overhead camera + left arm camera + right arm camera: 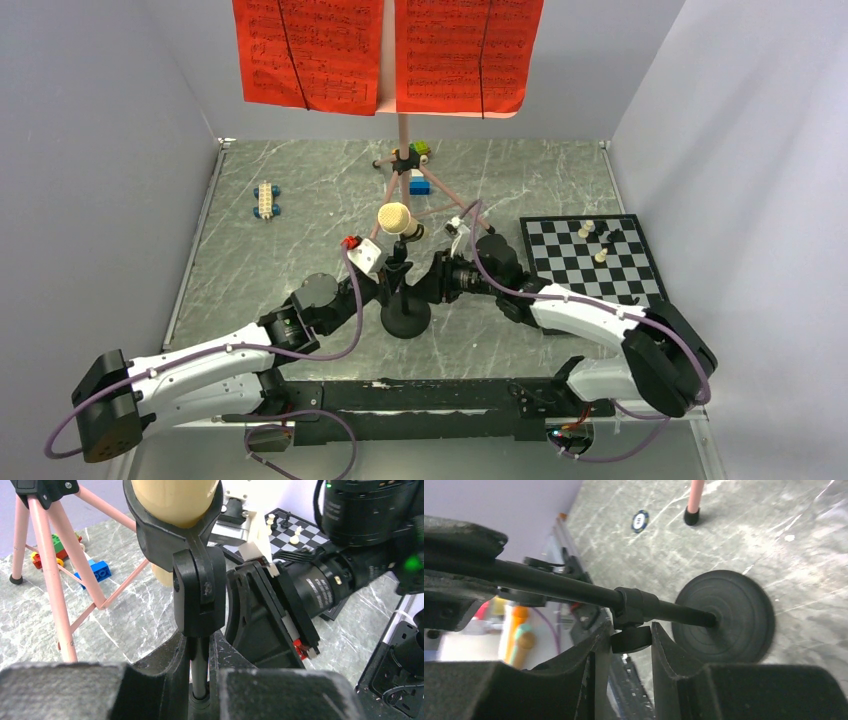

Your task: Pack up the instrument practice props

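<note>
At 8 o'clock of the small black mic stand [405,318], the left hand [199,647] is pinched almost closed, its fingers clamping the stand's thin pole. The stand is upright mid-surface, with the beige microphone [395,218] in its clip. At 3 o'clock the right hand [630,636] is narrowly closed around the knob of the pole's collar. The pink music stand [403,135] carrying red pages [308,50] stands at 12 o'clock.
</note>
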`<action>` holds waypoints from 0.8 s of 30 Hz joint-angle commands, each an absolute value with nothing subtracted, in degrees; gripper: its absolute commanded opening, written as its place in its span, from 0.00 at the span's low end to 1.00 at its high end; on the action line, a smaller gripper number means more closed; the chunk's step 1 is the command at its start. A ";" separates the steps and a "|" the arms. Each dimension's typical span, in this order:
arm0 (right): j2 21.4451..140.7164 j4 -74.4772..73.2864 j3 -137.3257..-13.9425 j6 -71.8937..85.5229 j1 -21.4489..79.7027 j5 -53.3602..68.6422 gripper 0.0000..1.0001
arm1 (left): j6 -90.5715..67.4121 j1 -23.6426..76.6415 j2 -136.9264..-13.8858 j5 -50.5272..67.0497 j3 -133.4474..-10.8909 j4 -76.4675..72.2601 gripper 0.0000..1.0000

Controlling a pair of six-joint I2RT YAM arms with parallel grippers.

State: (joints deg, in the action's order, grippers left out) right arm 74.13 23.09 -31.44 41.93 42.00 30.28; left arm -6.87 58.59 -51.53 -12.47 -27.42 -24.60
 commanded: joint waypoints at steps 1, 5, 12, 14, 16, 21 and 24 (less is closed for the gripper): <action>71.39 9.08 -37.42 25.10 47.55 13.65 0.00 | -9.80 59.41 -53.99 -10.57 -26.81 -17.40 0.00; 71.60 4.81 -39.54 20.72 52.08 5.50 0.00 | -9.82 59.41 -54.18 -10.72 -26.64 -17.40 0.00; 69.03 10.75 -35.98 33.11 45.47 18.23 0.51 | -9.77 59.43 -53.80 -10.82 -26.37 -17.38 0.00; 68.96 13.22 -34.73 36.61 43.48 22.43 0.59 | -9.66 59.50 -53.53 -10.75 -26.20 -17.64 0.00; 69.14 14.94 -34.41 38.87 42.40 26.06 0.62 | -9.51 59.50 -53.35 -10.64 -26.06 -17.84 0.00; 70.71 18.73 -34.45 42.62 40.60 31.87 0.60 | -9.12 59.59 -53.26 -10.54 -26.11 -17.97 0.00; 72.11 21.87 -33.74 44.74 39.84 34.14 0.51 | -8.93 59.68 -53.12 -10.55 -26.11 -18.02 0.00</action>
